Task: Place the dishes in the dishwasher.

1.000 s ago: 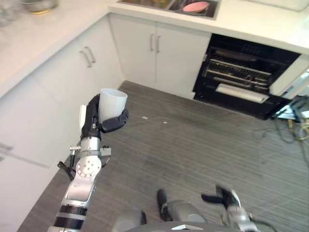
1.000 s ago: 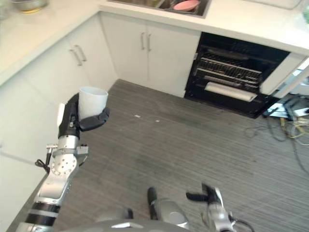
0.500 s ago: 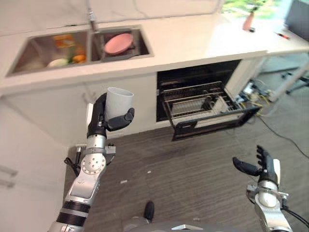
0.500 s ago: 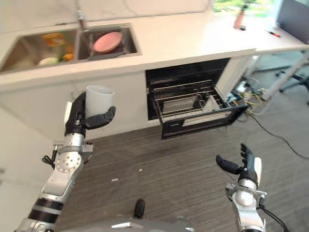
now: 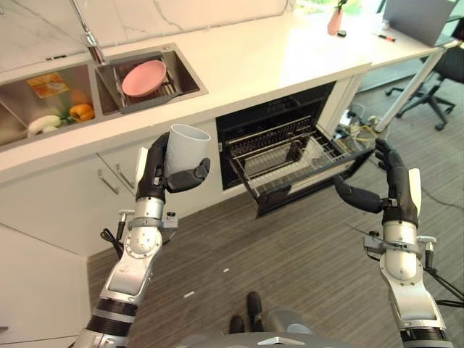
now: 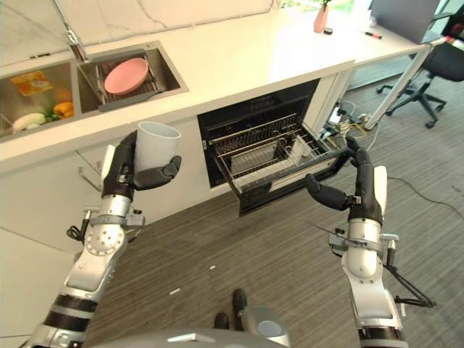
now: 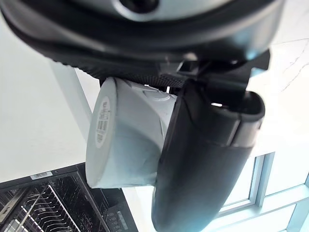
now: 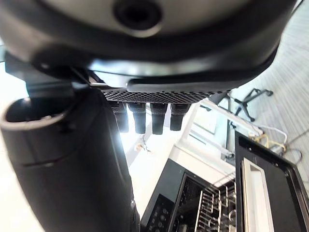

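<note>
cup (image 5: 185, 148) within left hand (image 5: 156, 177) fingers (image 5: 190, 176)

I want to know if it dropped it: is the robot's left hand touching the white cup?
Touching. In the left eye view the left hand has fingers and thumb curled round the white cup; the left wrist view shows the thumb pressed against its side.

One white cup (image 5: 186, 148) sits in the curled left hand (image 5: 156, 177). One pink plate (image 5: 143, 77) lies in the sink (image 5: 185, 76), up beyond that hand. One dishwasher (image 5: 279, 134) stands open between the two hands, with one wire rack (image 5: 279, 156) pulled out just beside the right hand (image 5: 395, 192), whose fingers are straight. One tap (image 5: 85, 32) rises behind the sink.
</note>
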{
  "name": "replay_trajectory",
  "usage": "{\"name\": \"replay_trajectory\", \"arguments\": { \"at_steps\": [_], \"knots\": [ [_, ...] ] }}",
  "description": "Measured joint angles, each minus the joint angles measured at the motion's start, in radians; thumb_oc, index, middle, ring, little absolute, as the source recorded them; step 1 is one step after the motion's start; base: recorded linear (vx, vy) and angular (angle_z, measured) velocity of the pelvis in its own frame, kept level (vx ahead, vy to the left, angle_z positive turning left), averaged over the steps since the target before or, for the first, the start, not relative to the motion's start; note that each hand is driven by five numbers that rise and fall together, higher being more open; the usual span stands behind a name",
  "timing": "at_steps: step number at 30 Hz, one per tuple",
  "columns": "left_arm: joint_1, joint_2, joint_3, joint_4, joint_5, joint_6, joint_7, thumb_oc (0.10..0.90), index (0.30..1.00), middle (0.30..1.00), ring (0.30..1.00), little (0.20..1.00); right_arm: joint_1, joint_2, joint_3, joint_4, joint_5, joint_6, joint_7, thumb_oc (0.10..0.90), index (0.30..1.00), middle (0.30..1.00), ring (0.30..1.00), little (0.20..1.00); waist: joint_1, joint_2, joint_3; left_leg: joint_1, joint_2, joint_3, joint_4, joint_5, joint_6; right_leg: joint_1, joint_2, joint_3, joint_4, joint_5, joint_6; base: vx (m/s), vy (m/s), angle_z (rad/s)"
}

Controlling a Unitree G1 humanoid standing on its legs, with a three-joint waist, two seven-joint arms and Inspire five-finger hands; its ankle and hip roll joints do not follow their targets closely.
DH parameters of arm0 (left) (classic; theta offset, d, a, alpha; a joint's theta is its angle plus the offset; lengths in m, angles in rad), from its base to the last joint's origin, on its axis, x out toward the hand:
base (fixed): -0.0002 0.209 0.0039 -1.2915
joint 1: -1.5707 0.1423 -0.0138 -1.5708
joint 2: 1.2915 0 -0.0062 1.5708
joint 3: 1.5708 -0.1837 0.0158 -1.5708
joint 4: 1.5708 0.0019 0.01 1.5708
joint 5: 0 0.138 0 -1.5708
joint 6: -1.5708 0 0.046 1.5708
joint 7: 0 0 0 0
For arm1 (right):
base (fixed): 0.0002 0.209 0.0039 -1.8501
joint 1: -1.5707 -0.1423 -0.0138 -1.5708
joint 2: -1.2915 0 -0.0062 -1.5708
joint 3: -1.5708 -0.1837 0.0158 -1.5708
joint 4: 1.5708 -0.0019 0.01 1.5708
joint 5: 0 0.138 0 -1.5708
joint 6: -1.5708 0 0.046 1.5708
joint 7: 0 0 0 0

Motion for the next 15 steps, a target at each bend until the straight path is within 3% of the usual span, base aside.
{"name": "replay_trajectory", "arguments": {
  "at_steps": [1,3,4,5,6,7,8,9,10,11,12,13,14,15],
  "knots": [
    [0.002,0.001,0.003,0.000,0.000,0.002,0.001,0.400,0.300,0.300,0.300,0.300,0.002,0.001,0.017,0.004,0.039,0.000,0.015,0.800,0.900,0.900,0.900,0.900,0.003,-0.001,0.001,0.013,0.009,0.001,-0.011,-0.006,-0.009,0.014,0.007,0.003,-0.012,-0.002,0.021,0.09,-0.086,-0.05],
    [0.007,0.008,0.000,0.001,0.001,0.003,0.006,0.400,0.300,0.300,0.300,0.300,-0.007,0.013,0.040,0.000,0.126,-0.003,0.059,0.800,0.900,0.900,0.900,0.900,0.003,-0.005,-0.005,0.031,0.017,0.011,-0.012,-0.015,-0.017,0.030,0.013,-0.001,-0.023,-0.005,0.023,0.07,-0.111,-0.24],
    [0.004,0.015,-0.010,0.018,0.001,-0.002,0.004,0.400,0.300,0.300,0.300,0.300,-0.031,0.017,0.063,-0.001,0.210,-0.015,0.070,0.800,0.900,0.900,0.900,0.900,0.002,-0.001,-0.012,0.029,0.022,0.030,0.002,-0.021,-0.025,0.030,0.023,0.014,-0.016,-0.005,0.019,0.07,-0.081,-0.37],
    [-0.004,0.022,-0.024,0.035,0.000,-0.002,0.005,0.400,0.300,0.300,0.300,0.300,-0.043,0.019,0.076,-0.002,0.240,-0.021,0.073,0.800,0.900,0.900,0.900,0.900,0.004,-0.009,-0.012,0.016,0.016,0.038,0.040,-0.032,-0.041,0.039,0.017,0.028,-0.028,0.004,-0.004,0.04,-0.043,-0.27],
    [-0.004,0.022,-0.024,0.035,0.000,-0.002,0.005,0.400,0.300,0.300,0.300,0.300,-0.043,0.019,0.076,-0.002,0.240,-0.021,0.073,0.800,0.900,0.900,0.900,0.900,0.004,-0.009,-0.012,0.016,0.016,0.038,0.040,-0.032,-0.041,0.039,0.017,0.028,-0.028,0.004,-0.004,0.09,-0.104,-0.15],
    [-0.039,0.028,-0.062,0.098,0.000,-0.003,-0.006,0.400,0.300,0.300,0.300,0.300,-0.089,0.023,0.117,0.010,0.318,-0.026,0.075,0.800,0.900,0.900,0.900,0.900,0.001,-0.046,-0.001,-0.075,-0.014,0.066,0.242,-0.063,-0.043,0.060,-0.024,0.042,-0.050,0.014,-0.044,0.16,-0.129,-0.02],
    [-0.051,0.027,-0.088,0.132,0.000,-0.002,-0.016,0.400,0.300,0.300,0.300,0.300,-0.103,0.023,0.135,0.009,0.341,-0.027,0.082,0.800,0.900,0.900,0.900,0.900,-0.002,-0.053,-0.001,-0.129,0.013,0.099,0.382,-0.089,-0.042,0.086,-0.027,0.044,-0.072,0.013,-0.060,0.16,-0.128,-0.18],
    [-0.076,0.002,-0.101,0.154,-0.001,-0.002,-0.015,0.400,0.300,0.300,0.300,0.300,-0.132,0.040,0.152,0.004,0.392,-0.033,0.090,0.800,0.900,0.900,0.900,0.900,0.024,-0.063,0.014,-0.284,0.007,0.076,0.665,-0.050,-0.104,0.069,-0.026,0.074,-0.041,-0.004,-0.072,0.10,-0.016,-0.14],
    [-0.076,0.002,-0.101,0.154,-0.001,-0.002,-0.015,0.400,0.300,0.300,0.300,0.300,-0.132,0.040,0.152,0.004,0.392,-0.033,0.090,0.800,0.900,0.900,0.900,0.900,0.024,-0.063,0.014,-0.284,0.007,0.076,0.665,-0.050,-0.104,0.069,-0.026,0.074,-0.041,-0.004,-0.072,0.19,0.041,-0.52],
    [-0.108,-0.006,-0.122,0.164,-0.002,-0.002,-0.006,0.400,0.300,0.300,0.300,0.300,-0.178,0.092,0.148,0.002,0.430,-0.035,0.090,0.800,0.900,0.900,0.900,0.900,0.049,-0.094,0.042,-0.482,0.038,0.114,0.965,0.030,-0.120,0.059,-0.032,0.099,-0.043,-0.003,-0.075,0.44,0.171,-0.74],
    [-0.101,0.002,-0.132,0.174,-0.002,0.003,-0.007,0.400,0.300,0.300,0.300,0.300,-0.193,0.107,0.222,-0.014,0.443,-0.037,0.098,0.800,0.900,0.900,0.900,0.900,0.060,-0.131,0.055,-0.540,0.069,0.146,0.863,-0.011,-0.074,0.118,-0.064,0.099,-0.091,-0.006,-0.047,0.54,0.216,-0.65],
    [-0.116,-0.003,-0.165,0.198,0.004,0.007,-0.002,0.400,0.300,0.300,0.300,0.300,-0.189,0.082,0.263,-0.045,0.445,-0.044,0.110,0.800,0.900,0.900,0.900,0.900,0.041,-0.067,0.046,-0.520,0.152,0.158,0.550,-0.012,-0.053,0.158,-0.033,0.089,-0.138,-0.072,0.075,0.41,0.201,-0.59],
    [-0.153,-0.010,-0.196,0.222,0.017,0.004,-0.004,0.400,0.300,0.300,0.300,0.300,-0.207,0.044,0.273,-0.079,0.445,-0.047,0.112,0.800,0.900,0.900,0.900,0.900,0.051,0.027,0.038,-0.487,0.245,0.153,0.253,-0.005,-0.054,0.120,0.020,0.085,-0.021,-0.100,0.054,0.25,0.074,-0.35],
    [-0.183,-0.014,-0.201,0.255,0.033,-0.015,-0.004,0.400,0.300,0.300,0.300,0.300,-0.228,0.035,0.283,-0.089,0.443,-0.055,0.114,0.800,0.900,0.900,0.900,0.900,0.045,0.051,0.040,-0.458,0.266,0.150,0.056,0.009,-0.078,0.150,-0.001,0.029,-0.026,-0.075,-0.054,0.22,0.056,-0.08]
  ]
}}
